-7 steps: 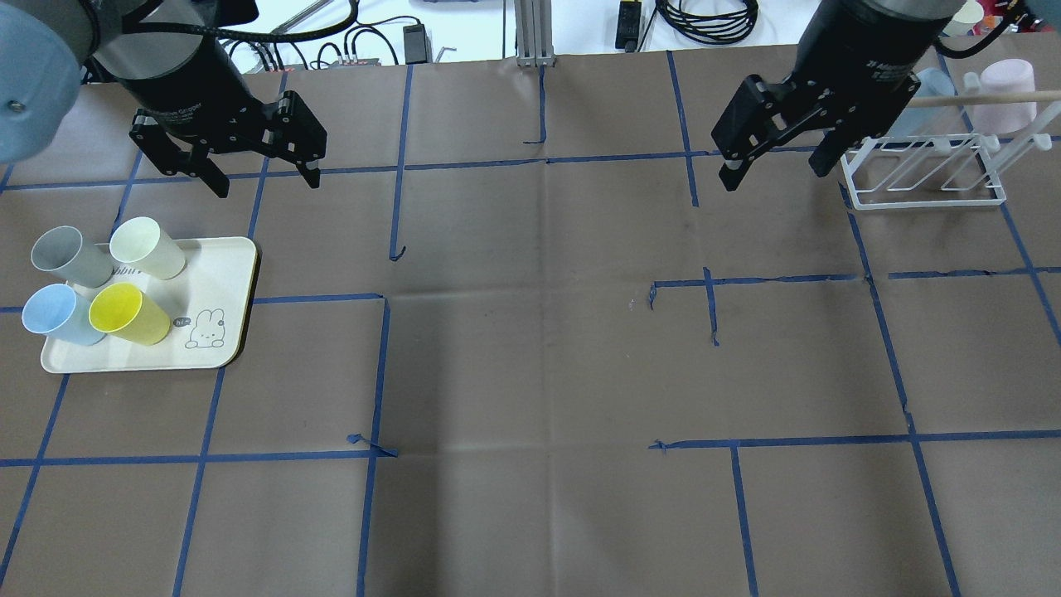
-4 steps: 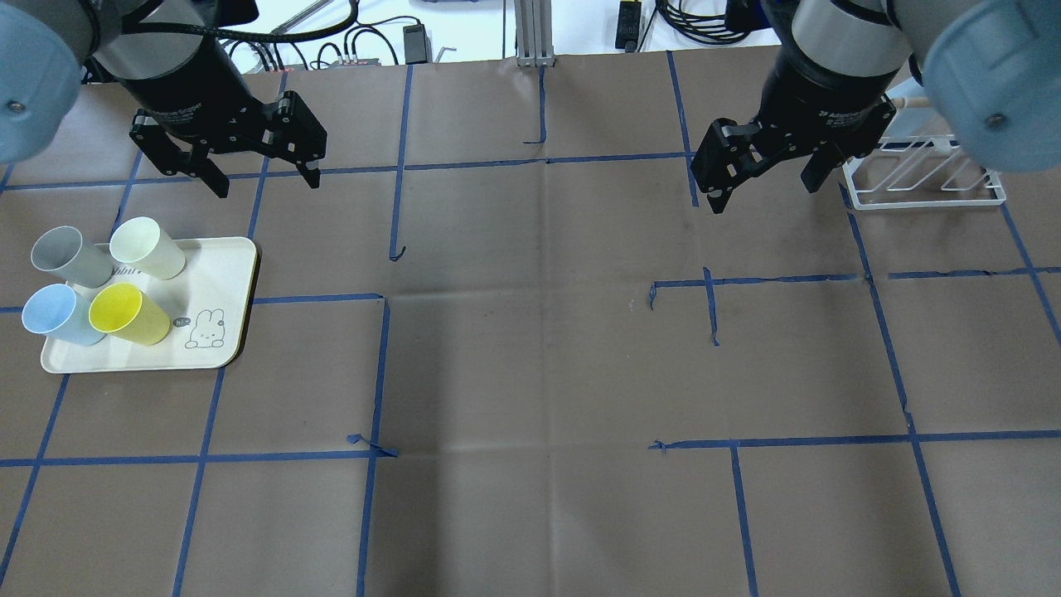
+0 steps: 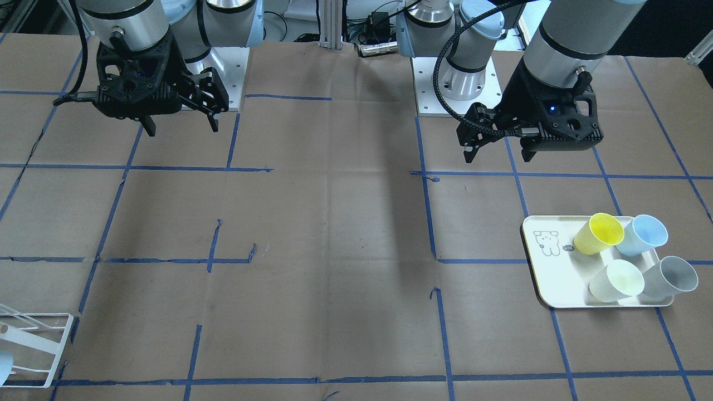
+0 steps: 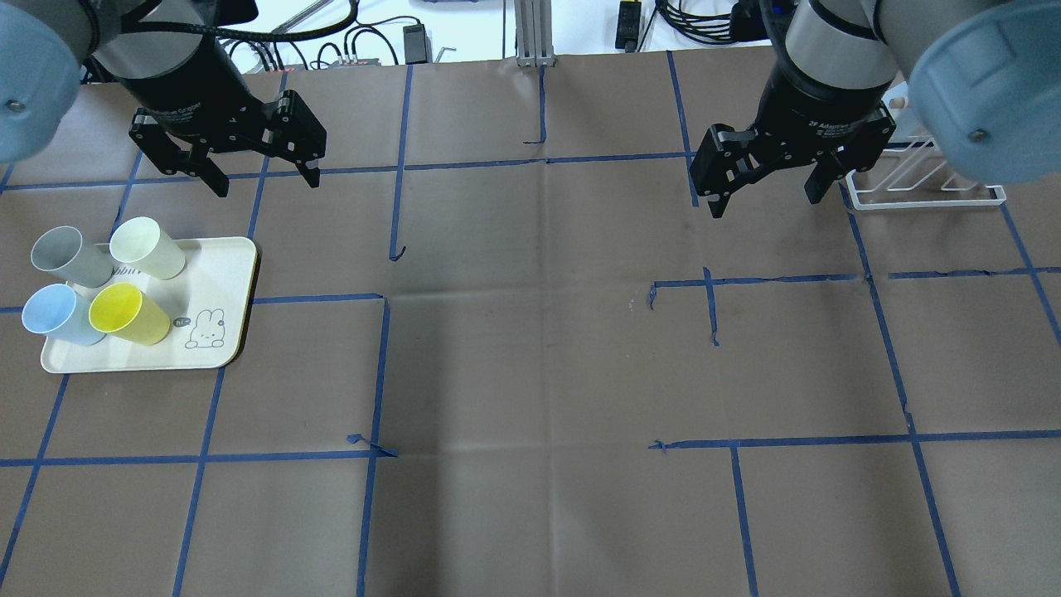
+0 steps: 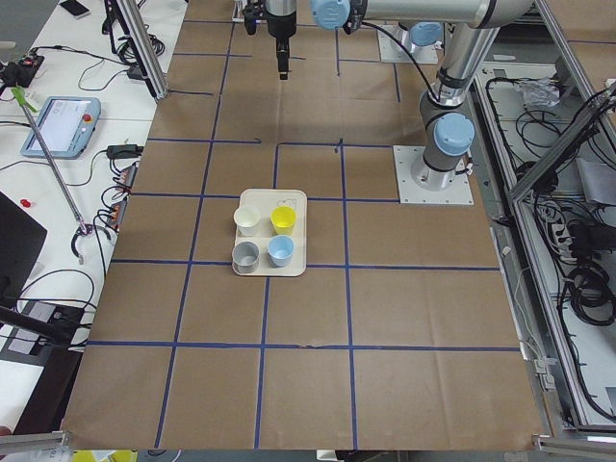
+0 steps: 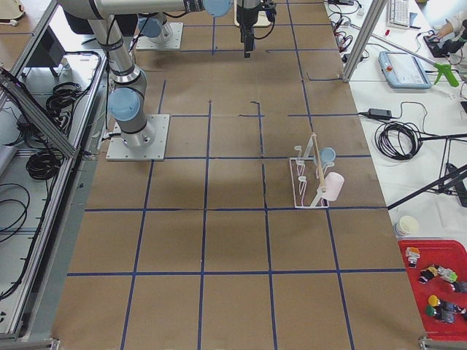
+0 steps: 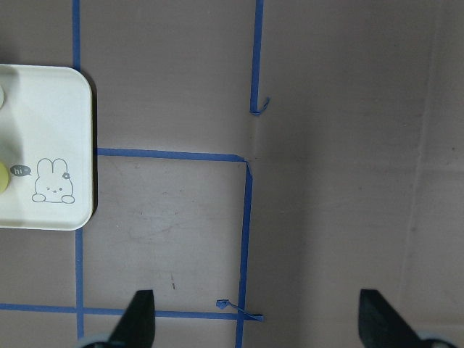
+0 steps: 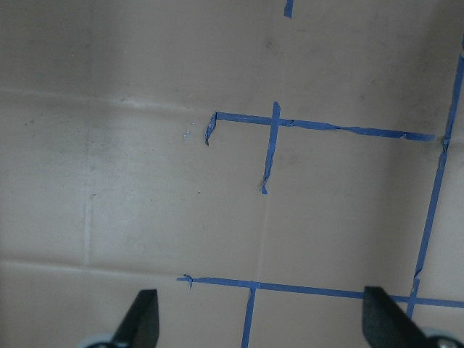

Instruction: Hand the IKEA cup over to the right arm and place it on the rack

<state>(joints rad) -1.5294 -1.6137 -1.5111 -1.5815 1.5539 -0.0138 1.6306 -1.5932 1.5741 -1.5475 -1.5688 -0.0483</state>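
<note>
Four IKEA cups lie on a cream tray at the table's left: grey, cream, blue and yellow. The front view shows the yellow cup too. My left gripper hangs open and empty, apart from the tray, also in the front view. My right gripper is open and empty just left of the white wire rack in the top view, behind and right of it in the front view. Both wrist views show wide-spread fingertips over bare paper.
Brown paper with blue tape lines covers the table. In the right side view the rack holds a pink cup and a pale blue cup. The tray's corner shows in the left wrist view.
My right gripper has come down slightly and turned, and its arm now hides the cups on the rack. The left gripper has not moved.
</note>
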